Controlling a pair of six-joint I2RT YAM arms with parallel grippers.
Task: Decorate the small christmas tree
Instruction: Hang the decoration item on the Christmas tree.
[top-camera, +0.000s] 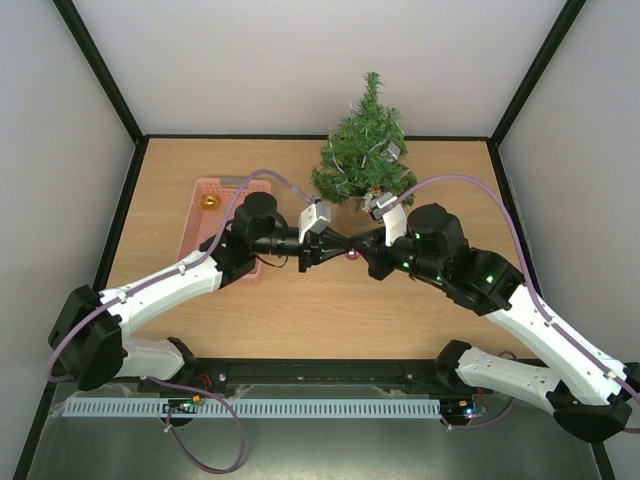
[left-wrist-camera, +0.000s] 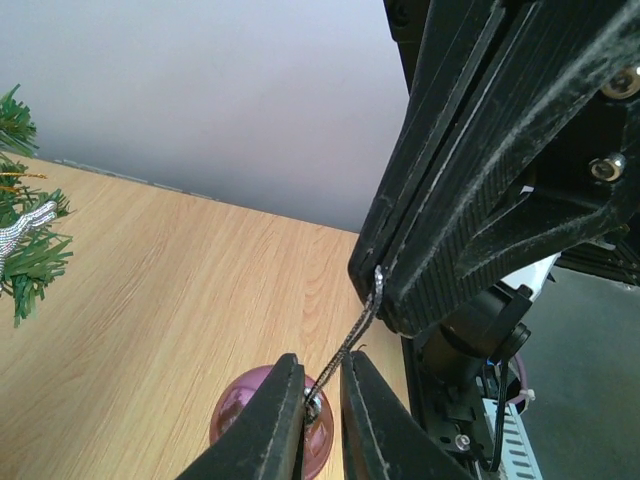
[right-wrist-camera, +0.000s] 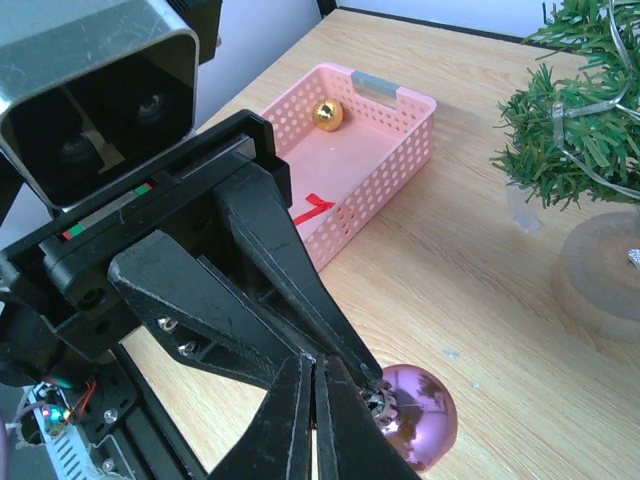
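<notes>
The small christmas tree (top-camera: 362, 160) stands at the back of the table on a round pale base (right-wrist-camera: 600, 270), with silver pieces among its branches. Its branches show in the left wrist view (left-wrist-camera: 25, 255). In front of it a shiny pink ball ornament (top-camera: 352, 257) hangs close over the table. My right gripper (right-wrist-camera: 316, 362) is shut on the ornament's dark string (left-wrist-camera: 350, 335). My left gripper (left-wrist-camera: 322, 360) meets it tip to tip. Its jaws stand a narrow gap apart, with the string running between them and the ball's silver cap (left-wrist-camera: 315, 408) just beyond the tips.
A pink perforated basket (top-camera: 197, 240) lies on the left of the table, under my left arm. It holds a gold ball (right-wrist-camera: 327, 113) and a small red piece (right-wrist-camera: 312, 208). Black frame posts and white walls enclose the table.
</notes>
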